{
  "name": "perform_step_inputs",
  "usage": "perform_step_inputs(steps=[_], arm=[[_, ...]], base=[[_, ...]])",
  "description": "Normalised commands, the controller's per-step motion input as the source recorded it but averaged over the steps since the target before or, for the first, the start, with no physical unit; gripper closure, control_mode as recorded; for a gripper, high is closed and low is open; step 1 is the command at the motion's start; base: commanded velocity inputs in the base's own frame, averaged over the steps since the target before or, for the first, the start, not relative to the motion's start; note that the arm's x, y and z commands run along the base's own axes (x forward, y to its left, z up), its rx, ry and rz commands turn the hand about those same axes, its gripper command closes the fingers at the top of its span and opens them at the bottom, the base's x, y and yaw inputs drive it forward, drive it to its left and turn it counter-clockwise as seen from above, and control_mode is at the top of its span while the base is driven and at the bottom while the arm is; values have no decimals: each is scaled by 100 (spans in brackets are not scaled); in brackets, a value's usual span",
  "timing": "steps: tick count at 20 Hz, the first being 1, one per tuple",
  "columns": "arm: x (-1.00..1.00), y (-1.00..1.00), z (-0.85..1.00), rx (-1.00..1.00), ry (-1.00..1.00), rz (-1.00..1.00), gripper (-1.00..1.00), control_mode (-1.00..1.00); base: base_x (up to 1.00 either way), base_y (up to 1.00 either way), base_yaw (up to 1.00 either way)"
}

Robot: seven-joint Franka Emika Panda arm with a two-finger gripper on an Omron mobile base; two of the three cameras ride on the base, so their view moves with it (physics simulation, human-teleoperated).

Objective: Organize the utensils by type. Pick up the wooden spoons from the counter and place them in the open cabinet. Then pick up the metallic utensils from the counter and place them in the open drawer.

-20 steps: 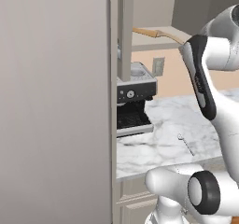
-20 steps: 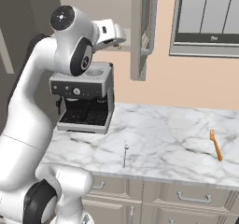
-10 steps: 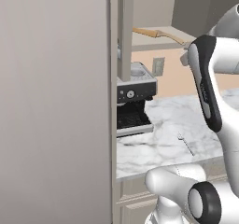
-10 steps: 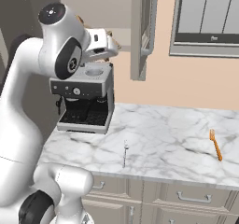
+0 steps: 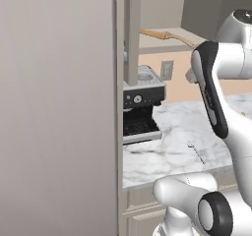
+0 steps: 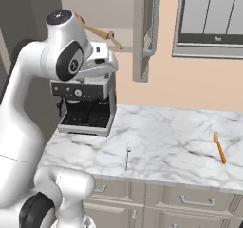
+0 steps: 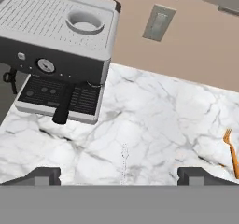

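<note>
In the hand view, the espresso machine [image 7: 60, 55] fills the upper left, standing on the counter [image 7: 154, 115], whose white marble runs across the middle of the frame. The two dark fingertips [image 7: 44, 174] rise at the lower left and lower right corners, spread wide with nothing between them; the gripper [image 7: 122, 175] is empty.

Just above the midpoint of those tips, at lower centre, lies the thin silver utensil [image 7: 124, 160]. Its long axis runs almost straight up the frame, so it lies crosswise to the line joining the two fingers. That is the relation the next move seems to turn on: the utensil sits nearly dead ahead of the open jaws and well below them, and a descent without much sideways shift or wrist roll would probably put one finger on each side of its slim shaft.

Further right, at the frame's right edge, the orange fork [image 7: 231, 153] lies on the marble, tines toward the top, well apart from the silver piece.

In the right base view, a wooden spoon [image 6: 102, 33] rests on the shelf of the open cabinet [image 6: 142, 37] at upper centre, behind the arm's upper joint; whether both spoons are there I cannot tell. The drawer fronts below the counter look closed.
</note>
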Motion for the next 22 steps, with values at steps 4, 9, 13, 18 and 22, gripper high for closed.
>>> perform_step_inputs(steps=[4, 9, 13, 18, 22], arm=[[0, 0, -61, 0, 21, 0, -100, -100], [0, 0, -42, 0, 8, 0, -100, -100], [0, 0, -44, 0, 1, 0, -100, -100], [-5, 0, -58, 0, -2, 0, -100, -100], [-1, 0, -49, 0, -1, 0, -100, -100]], base=[[0, 0, 0], [0, 0, 0], [0, 0, 0], [0, 0, 0], [0, 0, 0]])
